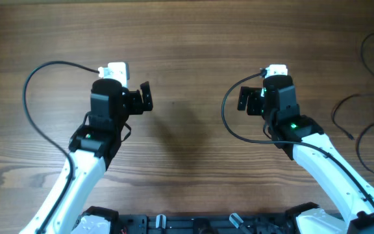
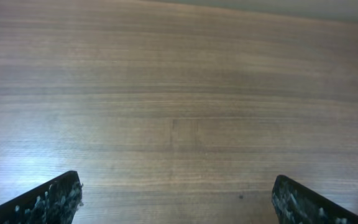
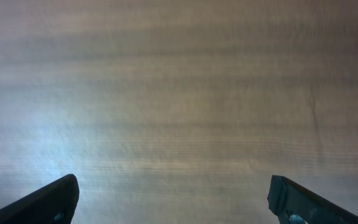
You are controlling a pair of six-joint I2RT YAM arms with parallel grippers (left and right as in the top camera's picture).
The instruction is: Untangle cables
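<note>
Overhead showed the thin cables [image 1: 362, 97] lying loose at the table [image 1: 187, 39] edge, well right of the right gripper [image 1: 245, 99], the nearer tool, which gaped empty like the left gripper [image 1: 143, 97]

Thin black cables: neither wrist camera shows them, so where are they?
Overhead view: the thin black cables lie as loose strands at the wooden table's right edge, beyond the right arm.

Loose cables [image 1: 362, 96] at the far right.
Thin black strands lie in open loops and curves, running off the table's [image 1: 187, 39] right edge.
</note>
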